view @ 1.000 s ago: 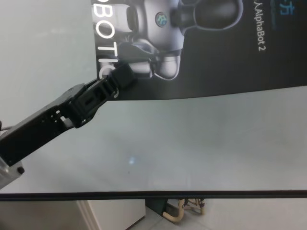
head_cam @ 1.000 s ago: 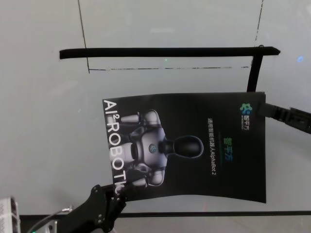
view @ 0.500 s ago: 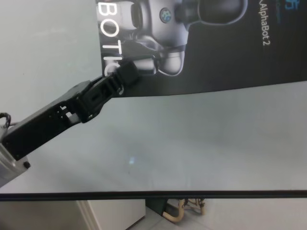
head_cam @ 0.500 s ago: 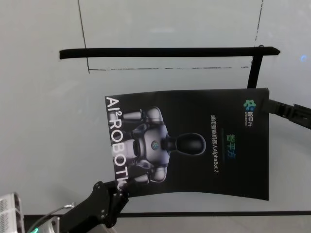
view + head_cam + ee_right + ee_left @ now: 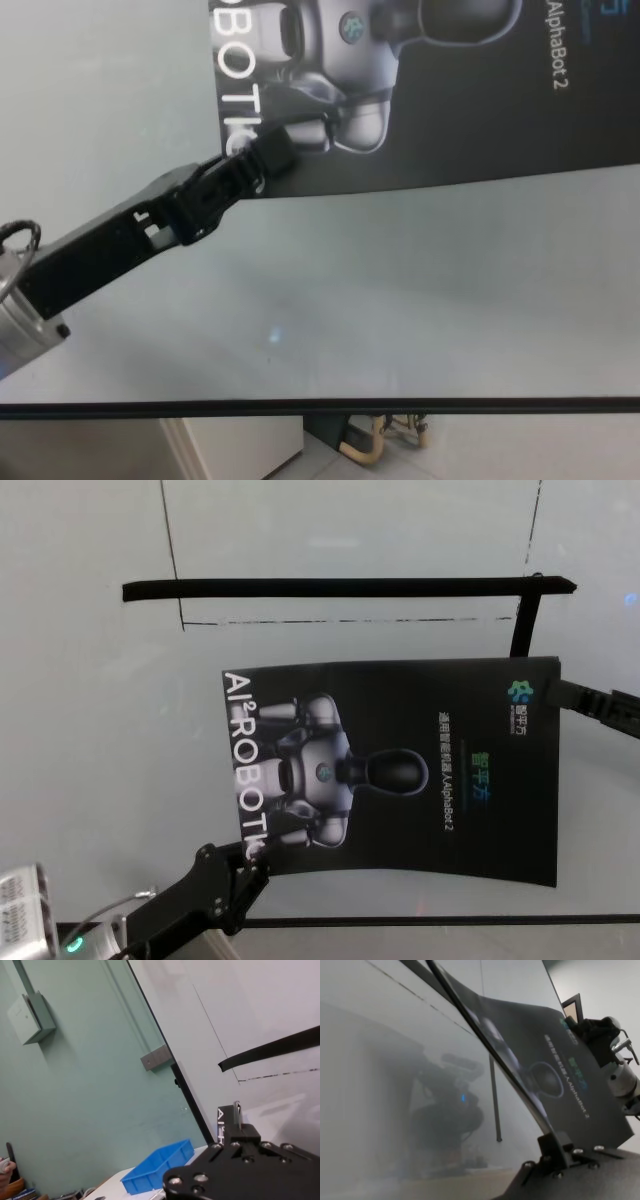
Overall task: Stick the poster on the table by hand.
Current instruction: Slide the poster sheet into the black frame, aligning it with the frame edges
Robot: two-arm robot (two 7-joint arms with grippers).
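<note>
Since 1 s ago poster (image 5: pixel 400 770) moved away w/ both grippers: left gripper (image 5: pixel 250 858) clamps near-left corner, right gripper (image 5: pixel 556 692) far-right.

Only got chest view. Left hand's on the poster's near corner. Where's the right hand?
Observer: The right hand grips the poster's far right corner.
Operator: Poster flat?
Observer: No. The left wrist view shows it bowed up off the table.
Operator: Anything beyond it?
Observer: A long strip of black tape lies across the table past the poster's far edge, apart from it.
</note>
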